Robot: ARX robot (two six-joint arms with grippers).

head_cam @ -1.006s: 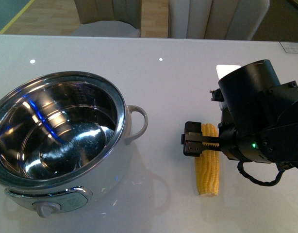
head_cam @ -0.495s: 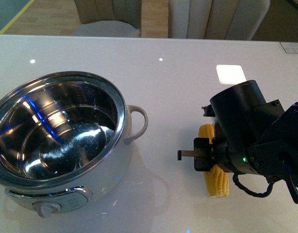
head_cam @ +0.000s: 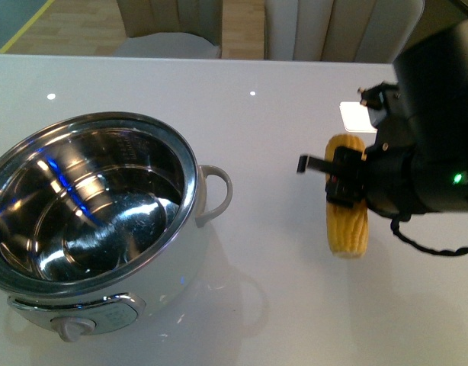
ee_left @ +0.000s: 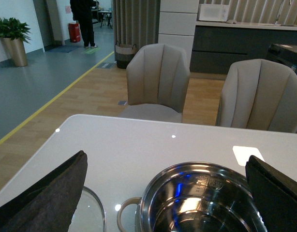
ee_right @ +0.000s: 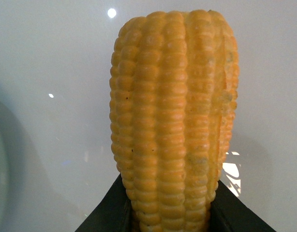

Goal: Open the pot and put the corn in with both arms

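The right gripper (head_cam: pixel 337 183) is gripping the corn (head_cam: pixel 347 229) around its middle, jaws closed tight on the cob, with 1 thin finger (head_cam: pixel 310 162) sticking out toward the pot (head_cam: pixel 181 263). The corn is lying lengthwise in the grip, 1 end pointing away from the robot and the other toward it, over the white table (head_cam: pixel 264 313) and well to the right of the pot. Whether it is touching the tabletop I cannot tell. In the right wrist view the cob is filling the middle of the picture, its kernel rows running straight, with 2 dark fingers (ee_right: pixel 107 212) pressing its sides. The pot is sitting open at the left, its steel inside shining, with the loop handle (head_cam: pixel 216 194) facing the corn and the knob (head_cam: pixel 72 328) facing the robot. The left gripper (ee_left: pixel 165 159) is hovering over the table by the pot, its 2 fingers spread wide apart. A lid (ee_left: pixel 93 210) is lying on the table just beside the pot. 2 chairs (ee_left: pixel 158 79) are standing behind the table
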